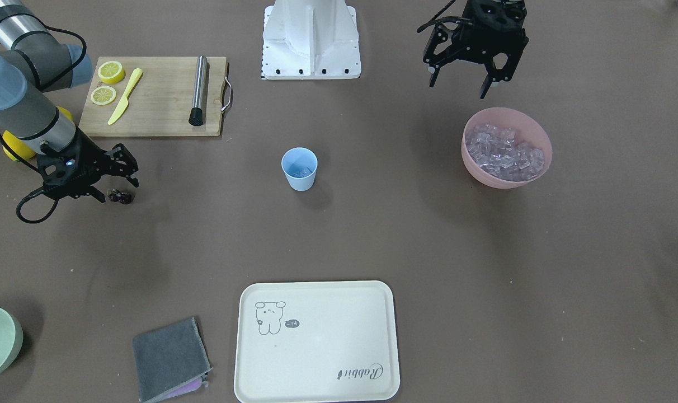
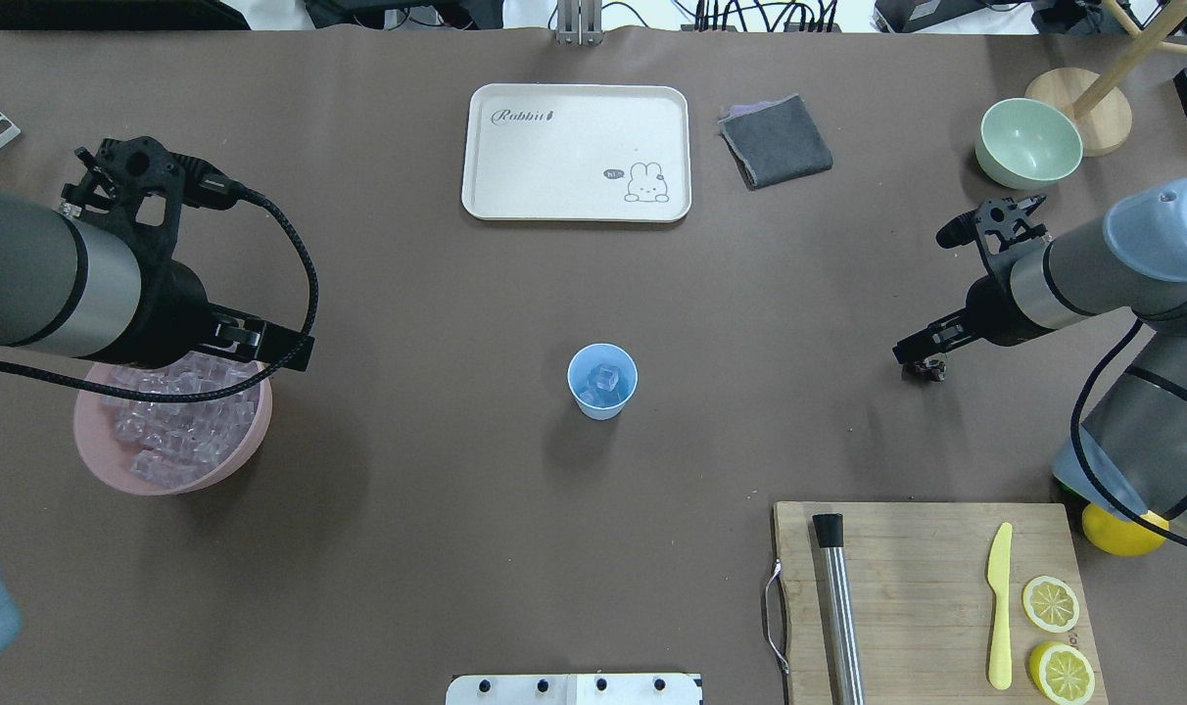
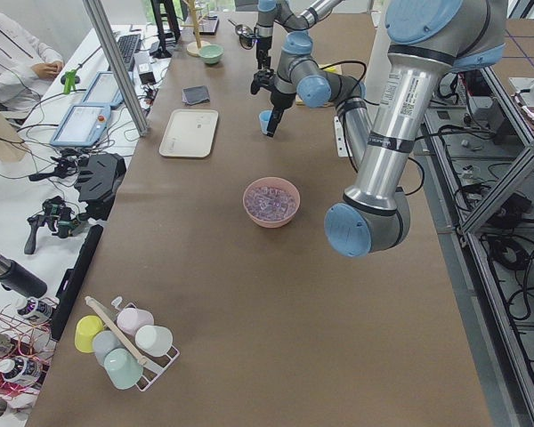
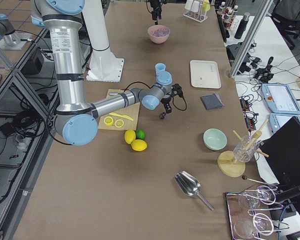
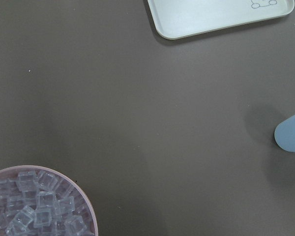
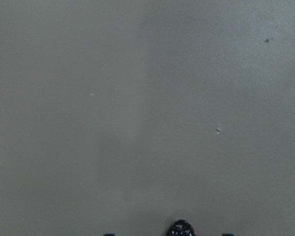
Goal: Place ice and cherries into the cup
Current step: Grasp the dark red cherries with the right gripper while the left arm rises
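The light blue cup (image 1: 299, 168) stands upright mid-table with a few ice cubes in it (image 2: 605, 380); its edge shows in the left wrist view (image 5: 290, 137). A heap of ice (image 1: 504, 152) fills the pink bowl (image 2: 114, 470). My left gripper (image 1: 459, 84) is open and empty, held high beside the bowl, on the side toward the cup. The cherries (image 1: 119, 196) lie on the table. My right gripper (image 1: 118, 187) is low and open around them, its fingers on either side; the cherries also show at the bottom edge of the right wrist view (image 6: 181, 228).
A wooden cutting board (image 2: 926, 548) holds a steel muddler (image 2: 838, 607), a yellow knife (image 2: 1000, 607) and two lemon halves (image 2: 1051, 604). A cream tray (image 2: 574, 147), a grey cloth (image 2: 775, 140), a pale green bowl (image 2: 1029, 142) and a whole lemon (image 2: 1122, 534) are also there.
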Motion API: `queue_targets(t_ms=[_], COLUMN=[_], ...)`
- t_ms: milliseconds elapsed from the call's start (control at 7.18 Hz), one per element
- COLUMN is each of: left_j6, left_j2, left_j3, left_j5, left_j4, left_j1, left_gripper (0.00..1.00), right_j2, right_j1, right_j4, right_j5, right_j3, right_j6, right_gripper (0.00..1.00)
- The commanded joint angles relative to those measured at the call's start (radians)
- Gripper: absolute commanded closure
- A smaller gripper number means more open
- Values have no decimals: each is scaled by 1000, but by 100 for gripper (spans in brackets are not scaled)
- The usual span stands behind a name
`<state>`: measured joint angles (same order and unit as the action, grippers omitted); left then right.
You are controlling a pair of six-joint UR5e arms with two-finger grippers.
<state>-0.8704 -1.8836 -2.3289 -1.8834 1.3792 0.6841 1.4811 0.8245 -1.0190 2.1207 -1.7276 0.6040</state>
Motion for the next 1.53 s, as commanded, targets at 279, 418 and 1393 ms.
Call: queue_targets(t_ms=[279, 418, 1393], left_j6=[-7, -7, 7], left_j2=[3, 3, 7], left_j3=[-1, 0, 3], left_j5=[1, 1, 1], left_j4=[0, 0, 1], left_j1=[0, 0, 3], left_gripper=[3, 3, 3], right_j2=[11, 10, -4], right_j1=[-5, -4, 44], right_j4=[-1, -1, -19], right_j5=[-5, -4, 38], right_j3=[31, 34, -27], right_j6=[-79, -92, -77], right_gripper=[64, 76, 100])
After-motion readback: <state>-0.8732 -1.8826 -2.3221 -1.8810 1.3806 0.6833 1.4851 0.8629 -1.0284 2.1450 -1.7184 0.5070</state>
